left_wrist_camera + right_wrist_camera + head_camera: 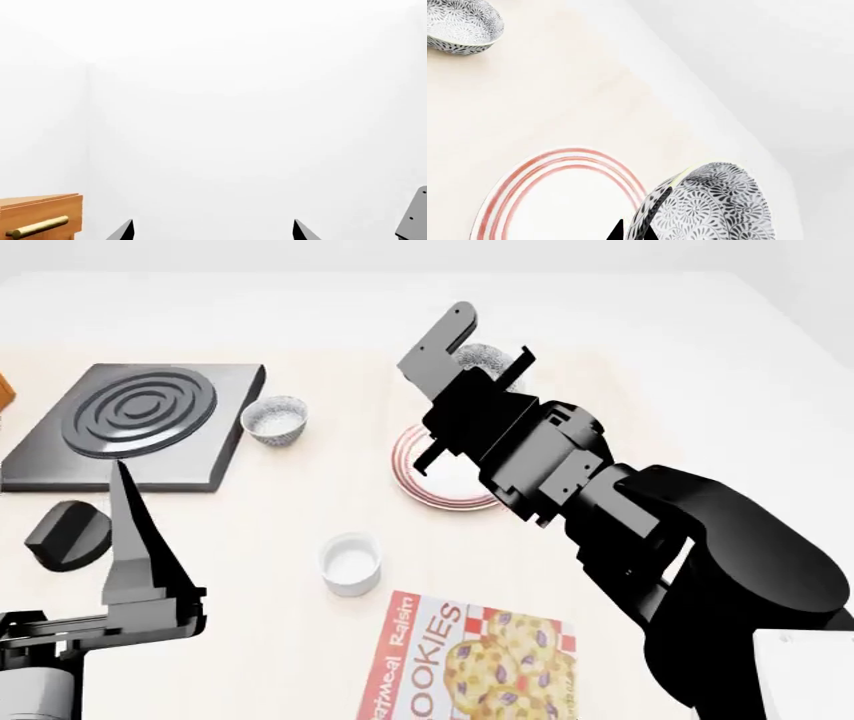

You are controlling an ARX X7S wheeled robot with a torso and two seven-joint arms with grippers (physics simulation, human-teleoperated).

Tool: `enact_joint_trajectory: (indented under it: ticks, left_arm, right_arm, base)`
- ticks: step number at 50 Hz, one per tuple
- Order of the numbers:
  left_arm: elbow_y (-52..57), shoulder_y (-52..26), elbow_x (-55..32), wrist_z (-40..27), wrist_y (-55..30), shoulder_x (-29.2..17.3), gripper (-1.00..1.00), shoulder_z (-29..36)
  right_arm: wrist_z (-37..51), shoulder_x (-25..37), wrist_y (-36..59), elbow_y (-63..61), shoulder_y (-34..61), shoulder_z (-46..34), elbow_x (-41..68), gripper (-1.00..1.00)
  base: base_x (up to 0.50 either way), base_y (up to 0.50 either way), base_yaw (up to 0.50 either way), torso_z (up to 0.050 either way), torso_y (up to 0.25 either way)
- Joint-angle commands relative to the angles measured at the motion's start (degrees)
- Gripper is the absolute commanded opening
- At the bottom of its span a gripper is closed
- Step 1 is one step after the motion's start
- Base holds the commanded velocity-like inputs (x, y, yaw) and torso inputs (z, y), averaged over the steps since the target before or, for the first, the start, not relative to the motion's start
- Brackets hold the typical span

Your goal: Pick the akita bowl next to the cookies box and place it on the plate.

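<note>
Two speckled bowls counted. One bowl [710,205], tipped on its side, pinched at the rim in the right gripper [634,232], jaws narrow on the thin wall; seen in the wrist view just beside the plate's ringed rim, off the tabletop as far as could be told. In the head view, only a sliver of that bowl [481,360] visible behind the right gripper [483,365], over the far side of the plate.

Second bowl [275,420] upright on the table [641,370], beside the right edge of the dark square burner [134,425], well apart from the plate.

One plate [434,485], white with red rings, near the table's middle, bare. One plain white cup [351,562] nearer the front edge, close to the one cookies box [474,660]. One black knob [67,533] in front of the burner.

Left gripper [212,231] raised at the front left, jaws wide and holding nothing, facing white wall and a wooden drawer [40,217].
</note>
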Motion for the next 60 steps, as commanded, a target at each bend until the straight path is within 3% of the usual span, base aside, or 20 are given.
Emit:
enact_joint_trajectory:
  ticks: [1,25,35,60]
  left_arm:
    - [-0.07,-0.04,0.22,-0.26,-0.02,-0.30,1.00,0.24]
    - [-0.01,0.11,1.12,-1.05,0.12,-0.69,1.00,0.72]
    - [0.15,0.31,1.01,-1.34,0.23,-0.92,1.00,0.51]
    - [-0.31,0.45,0.50,-1.87,1.22,-0.94,1.00,0.56]
  right_arm:
    - [0.32,-0.02,0.17,0.12,0.51,0.12,-1.10,-1.00]
    - [0.19,-0.02,-0.03,-0.49,0.96,-0.03,-0.66,-1.00]
    - [-0.94,-0.02,-0.19,-0.88,1.19,0.37,0.79,-1.00]
    - [-2.80,-0.02,-0.67,0.45,1.65,-0.11,6.45,-1.00]
  base:
    - [0.00,0.00,0.00,0.000,-0.250]
    - [0.00,0.00,0.00,0.000,-0.036]
    - [0.00,0.00,0.00,0.000,-0.236]
    - [0.00,0.00,0.00,0.000,0.000]
